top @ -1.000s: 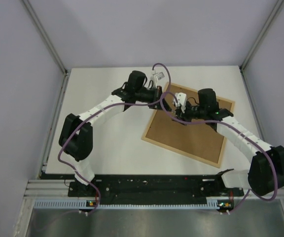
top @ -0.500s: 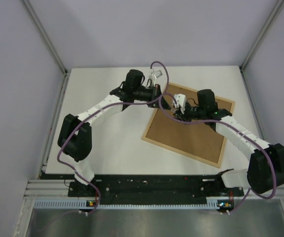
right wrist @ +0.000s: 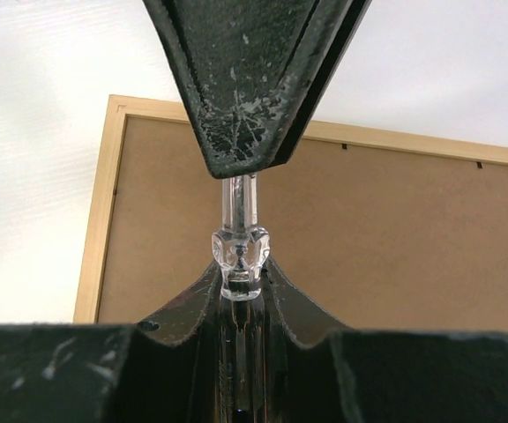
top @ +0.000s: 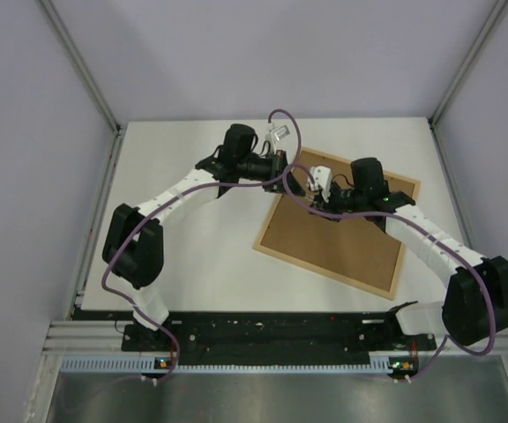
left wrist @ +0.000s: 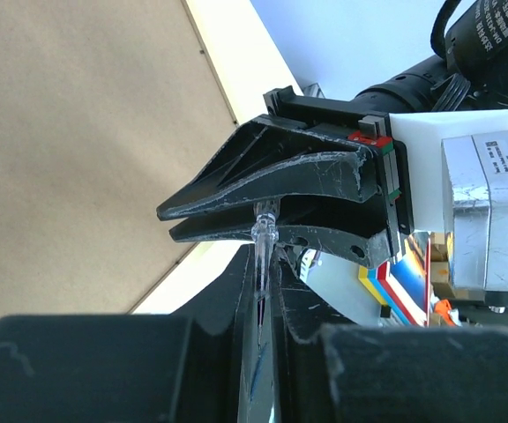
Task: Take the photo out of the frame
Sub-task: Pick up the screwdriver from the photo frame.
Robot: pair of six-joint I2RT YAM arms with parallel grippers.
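- Brown fibreboard is shown uppermost on the large rectangular light-wood picture frame (top: 342, 242), which is laid face down on the white table (top: 192, 256), right of centre. The photo is hidden and is judged to be inside, so the whole removal is left to do.
- The left arm is stretched rightward above the frame's far left corner, and the left gripper (left wrist: 263, 295) is clenched on a small clear plastic tool (right wrist: 241, 251).
- The right arm is bent leftward to meet it, and the right gripper (right wrist: 241, 280) is clamped on the tool's head.
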